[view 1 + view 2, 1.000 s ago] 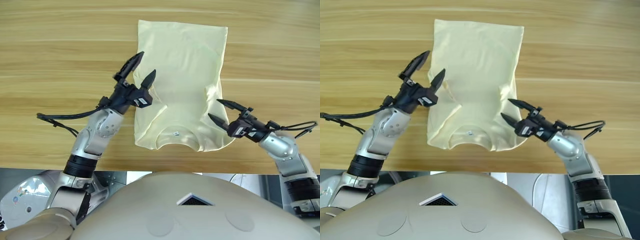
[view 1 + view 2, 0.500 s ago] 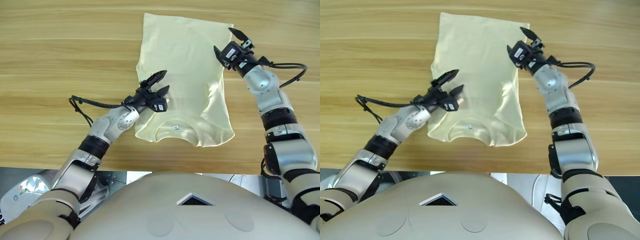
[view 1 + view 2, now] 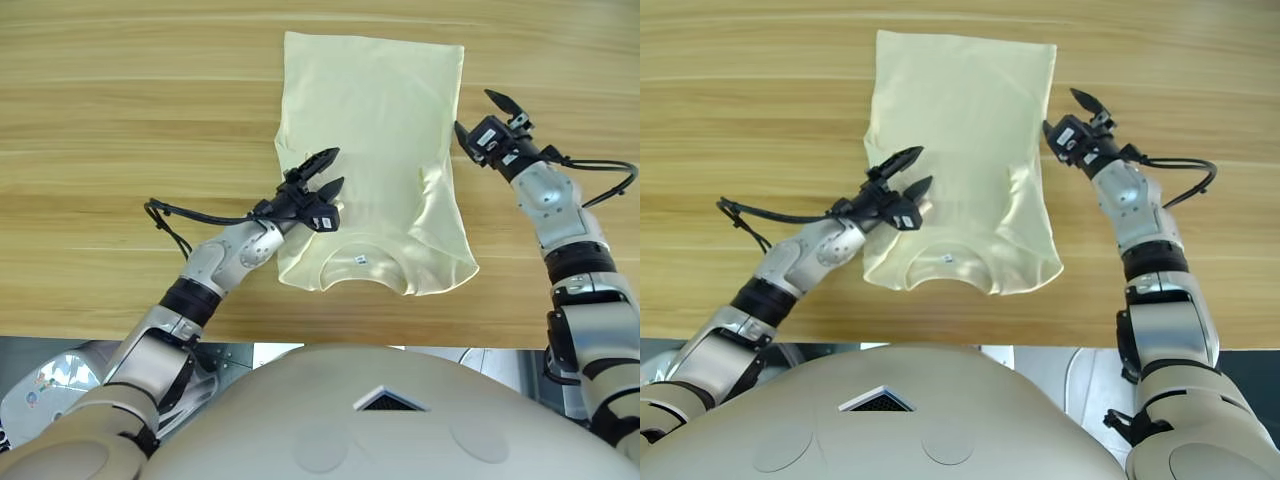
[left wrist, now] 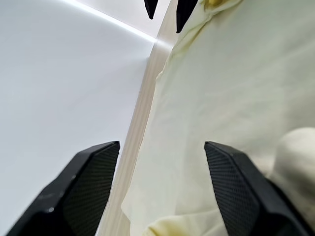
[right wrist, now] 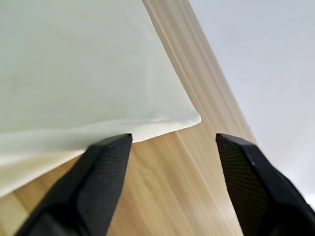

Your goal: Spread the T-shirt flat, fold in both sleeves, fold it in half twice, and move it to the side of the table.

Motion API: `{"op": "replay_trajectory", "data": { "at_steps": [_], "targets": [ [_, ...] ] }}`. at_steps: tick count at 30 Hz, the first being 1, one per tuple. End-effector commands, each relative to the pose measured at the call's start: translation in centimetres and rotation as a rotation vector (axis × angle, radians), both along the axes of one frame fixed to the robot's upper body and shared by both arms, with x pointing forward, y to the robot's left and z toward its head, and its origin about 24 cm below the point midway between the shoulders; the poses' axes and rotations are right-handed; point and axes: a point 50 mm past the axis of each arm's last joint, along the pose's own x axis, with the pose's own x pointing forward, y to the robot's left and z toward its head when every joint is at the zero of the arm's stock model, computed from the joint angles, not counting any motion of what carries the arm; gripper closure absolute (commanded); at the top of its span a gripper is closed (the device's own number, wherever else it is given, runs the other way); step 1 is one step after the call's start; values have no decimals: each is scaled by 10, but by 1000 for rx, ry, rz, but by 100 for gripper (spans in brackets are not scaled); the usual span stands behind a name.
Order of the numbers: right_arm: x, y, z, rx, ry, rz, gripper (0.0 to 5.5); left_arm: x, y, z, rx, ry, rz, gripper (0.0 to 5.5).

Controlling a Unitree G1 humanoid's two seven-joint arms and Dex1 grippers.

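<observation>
One T-shirt (image 3: 370,150) lies on the table (image 3: 120,120), pale yellow, both sleeves folded in, collar toward the robot, hem at the far end; some creases run along its right side. Two grippers are in sight, two fingers each; the left gripper (image 3: 337,167) is over the shirt's left edge near the collar, fingers spread, holding nothing; the right gripper (image 3: 475,111) is just beside the shirt's right edge, over bare wood, fingers likewise apart.

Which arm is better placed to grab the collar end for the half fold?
Left, likely. The left tool is open over the T-shirt at its shoulder, near the collar. The right tool is open beside the right edge, over the table, farther from the collar.
</observation>
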Motion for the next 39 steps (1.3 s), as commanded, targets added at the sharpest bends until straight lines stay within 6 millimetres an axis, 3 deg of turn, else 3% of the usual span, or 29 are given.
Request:
{"op": "replay_trajectory", "data": {
  "at_steps": [1, 7, 15, 18, 21, 26, 39],
  "targets": [
    [-5, -12, -6, -42, 43, -34, 236, -11, 6, -15, 78, 74, -9, 226],
    [-7, -16, -5, -37, 29, -43, 236, -11, 3, -15, 77, 79, -12, 226],
    [-34, 26, 44, 311, -62, 83, 236, -24, -8, -19, 53, 124, -58, 226],
    [-54, 47, 34, 372, 14, 104, 236, -30, -11, -18, 48, 131, -70, 226],
    [-70, 55, 21, 397, 88, 82, 236, -30, -10, -18, 53, 134, -69, 226],
    [-88, 48, 9, 386, 151, 27, 236, -29, -8, -18, 56, 137, -52, 226],
    [-94, 16, 5, 343, 151, -104, 236, -30, -3, -24, 70, 156, -27, 226]
  ]
}}
